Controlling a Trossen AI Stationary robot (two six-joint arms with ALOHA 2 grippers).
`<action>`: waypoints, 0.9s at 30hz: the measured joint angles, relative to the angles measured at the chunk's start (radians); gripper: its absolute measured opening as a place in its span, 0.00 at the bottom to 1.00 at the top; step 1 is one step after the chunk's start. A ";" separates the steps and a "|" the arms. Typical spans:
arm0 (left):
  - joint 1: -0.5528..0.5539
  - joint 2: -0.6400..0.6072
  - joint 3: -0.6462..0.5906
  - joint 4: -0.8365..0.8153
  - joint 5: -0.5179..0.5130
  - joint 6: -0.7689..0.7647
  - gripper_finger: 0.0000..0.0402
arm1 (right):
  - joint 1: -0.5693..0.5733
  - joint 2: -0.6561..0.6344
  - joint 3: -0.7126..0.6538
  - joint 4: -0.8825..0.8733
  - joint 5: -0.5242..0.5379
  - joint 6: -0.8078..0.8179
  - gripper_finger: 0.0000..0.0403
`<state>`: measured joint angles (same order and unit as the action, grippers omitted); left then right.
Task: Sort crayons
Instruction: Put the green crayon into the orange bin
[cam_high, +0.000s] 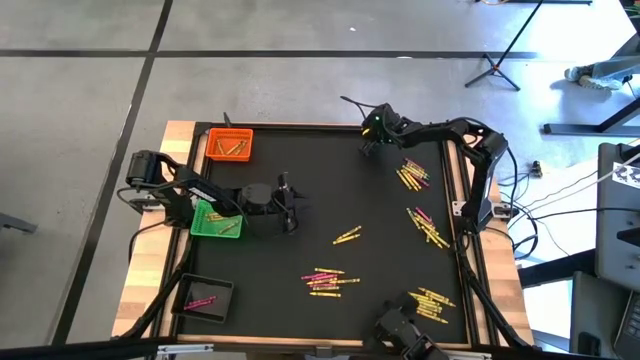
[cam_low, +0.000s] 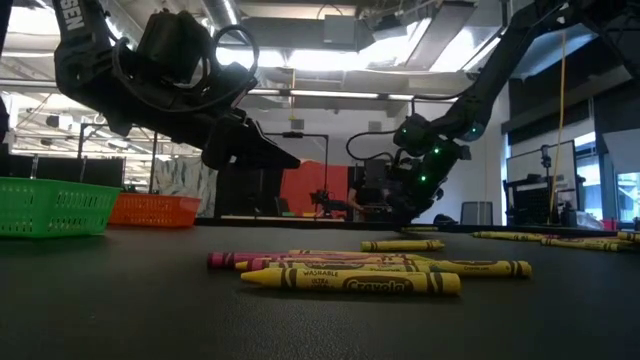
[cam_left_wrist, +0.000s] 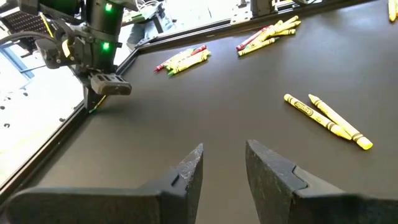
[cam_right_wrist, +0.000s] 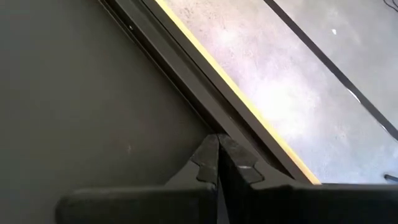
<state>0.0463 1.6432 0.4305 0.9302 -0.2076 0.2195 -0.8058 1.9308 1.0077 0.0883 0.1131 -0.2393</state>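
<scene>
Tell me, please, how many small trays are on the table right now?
3. An orange tray sits at the far left corner, a green tray beside the left arm at the left edge, and a black tray near the front left corner. None seems hidden.

Low view: the nearest yellow crayon (cam_low: 350, 282) reads "Crayola" on its wrapper, and it also shows "WASHABLE". Smaller print beneath is too fine to read. At top left, white letters on the arm (cam_low: 70, 12) are cut off, unreadable.
</scene>
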 joint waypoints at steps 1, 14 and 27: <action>0.000 0.000 0.000 0.000 0.000 -0.001 0.26 | -0.003 0.000 0.000 -0.002 0.000 -0.001 0.02; -0.008 0.000 0.000 -0.001 0.000 -0.006 0.26 | 0.062 -0.117 0.096 -0.387 0.028 -0.058 0.02; -0.008 0.000 0.000 -0.004 0.000 -0.008 0.26 | 0.005 -0.226 0.098 -0.597 0.118 -0.084 0.13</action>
<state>0.0387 1.6432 0.4305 0.9264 -0.2077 0.2119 -0.8011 1.7051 1.1053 -0.5089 0.2313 -0.3229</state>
